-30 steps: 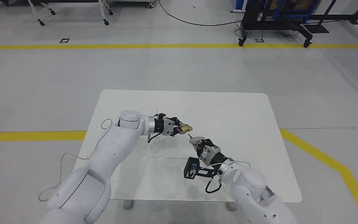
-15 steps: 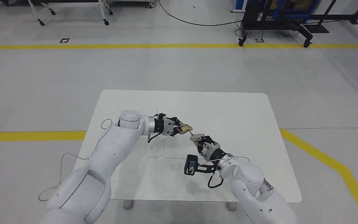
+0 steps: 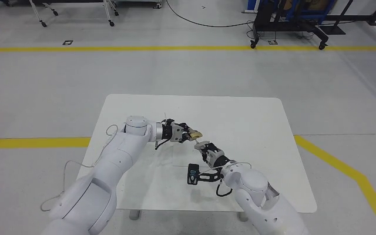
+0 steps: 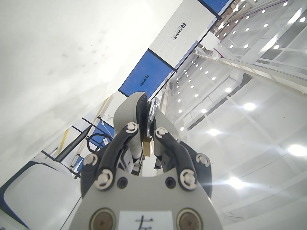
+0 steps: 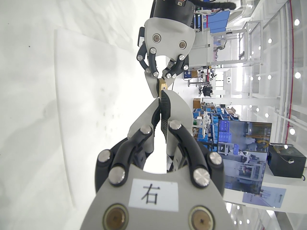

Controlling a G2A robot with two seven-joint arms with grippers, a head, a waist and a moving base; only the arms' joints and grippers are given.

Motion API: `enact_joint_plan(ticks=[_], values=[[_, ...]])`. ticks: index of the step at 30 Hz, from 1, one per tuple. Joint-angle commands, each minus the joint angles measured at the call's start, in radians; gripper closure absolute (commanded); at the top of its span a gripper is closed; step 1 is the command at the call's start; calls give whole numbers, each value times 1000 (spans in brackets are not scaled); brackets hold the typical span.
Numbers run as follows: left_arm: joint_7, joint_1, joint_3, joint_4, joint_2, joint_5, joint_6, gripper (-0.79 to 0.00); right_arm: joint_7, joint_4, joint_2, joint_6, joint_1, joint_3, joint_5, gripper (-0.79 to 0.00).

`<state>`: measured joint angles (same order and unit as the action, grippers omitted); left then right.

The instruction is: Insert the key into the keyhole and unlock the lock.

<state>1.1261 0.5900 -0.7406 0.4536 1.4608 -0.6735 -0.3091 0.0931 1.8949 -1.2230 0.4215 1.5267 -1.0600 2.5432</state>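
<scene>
Our left gripper (image 3: 190,134) is up over the white table (image 3: 252,117), near its middle. Its jaws pinch the lock (image 3: 196,134), a small gold block held up off the table. From the left wrist we see the lock squeezed between the two fingers (image 4: 165,123). A shiny silver piece sits up near their tips.

Our right gripper (image 3: 205,147) is just beside the lock, on the side toward the front edge of the table. Its jaws are pressed together. From the right wrist, its tips point straight at the lock and look like they touch it. The two grippers meet nose to nose. The key is between the right jaws, though the dark pads (image 5: 165,111) hide most of it.
</scene>
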Motion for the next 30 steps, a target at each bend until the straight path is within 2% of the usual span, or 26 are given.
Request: enact_joint_plan(ticks=[1,20,23,30], values=[[0,0,0,0,0,0,0,0,7,4,0,-3,2,-3,1,0],[-5,3,0,3,0,0,2,0,42,-10,-3,-16,-10,6,-17,0],[-51,23,-9,40,-5,13,13,0,50,-9,-3,-13,-11,11,-10,0],[-67,52,-34,103,-24,33,-5,0,67,-20,-5,-14,-16,18,-6,0]])
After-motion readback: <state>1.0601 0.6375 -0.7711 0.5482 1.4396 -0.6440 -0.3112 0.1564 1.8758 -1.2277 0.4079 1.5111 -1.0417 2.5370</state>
